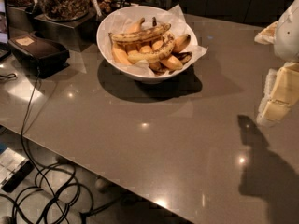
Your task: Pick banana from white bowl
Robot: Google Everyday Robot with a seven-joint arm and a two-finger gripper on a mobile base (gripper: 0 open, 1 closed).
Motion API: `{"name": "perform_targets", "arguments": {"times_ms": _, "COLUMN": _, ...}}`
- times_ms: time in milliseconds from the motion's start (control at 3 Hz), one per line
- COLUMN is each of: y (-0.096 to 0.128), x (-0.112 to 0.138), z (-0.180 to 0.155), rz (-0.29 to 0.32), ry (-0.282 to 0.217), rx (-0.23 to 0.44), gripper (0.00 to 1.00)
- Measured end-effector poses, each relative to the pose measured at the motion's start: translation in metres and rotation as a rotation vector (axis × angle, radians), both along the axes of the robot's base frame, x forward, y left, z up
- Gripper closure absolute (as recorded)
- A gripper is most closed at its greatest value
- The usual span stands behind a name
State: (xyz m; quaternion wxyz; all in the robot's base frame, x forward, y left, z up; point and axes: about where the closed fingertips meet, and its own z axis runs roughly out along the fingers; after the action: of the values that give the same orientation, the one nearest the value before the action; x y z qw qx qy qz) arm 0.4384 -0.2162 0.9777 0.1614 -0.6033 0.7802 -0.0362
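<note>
The white bowl (pixel 106 31), lined with crumpled white paper, stands at the back middle of the brown counter. It holds several bananas. The banana (pixel 152 55), curved, dull yellow with small brown speckles, lies across the middle of the pile. A longer brown-streaked banana (pixel 140 34) lies behind it, and smooth orange-yellow bananas (pixel 120 55) lie around it. My gripper (pixel 276 99), cream and white, hangs at the right edge of the view above the counter, well to the right of the bowl and apart from it. It holds nothing that I can see.
A glass jar of nuts (pixel 61 0) on a metal stand sits at the back left, close to the bowl. A black device (pixel 38 50) with a cable lies on the left of the counter. The counter's front edge (pixel 93 168) runs diagonally, with cables (pixel 51 195) on the floor below.
</note>
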Motion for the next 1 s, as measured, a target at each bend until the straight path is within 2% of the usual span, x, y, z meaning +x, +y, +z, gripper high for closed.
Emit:
{"name": "perform_targets", "arguments": {"times_ms": 333, "y": 0.001, "x": 0.001, "z": 0.001, "rz": 0.003, "ry": -0.003, "rx": -0.001, "gripper": 0.0}}
{"name": "perform_targets", "arguments": {"times_ms": 1000, "y": 0.05, "x": 0.042, "z": 0.015, "rz": 0.159, "ry": 0.028, "rx": -0.127, "gripper": 0.0}}
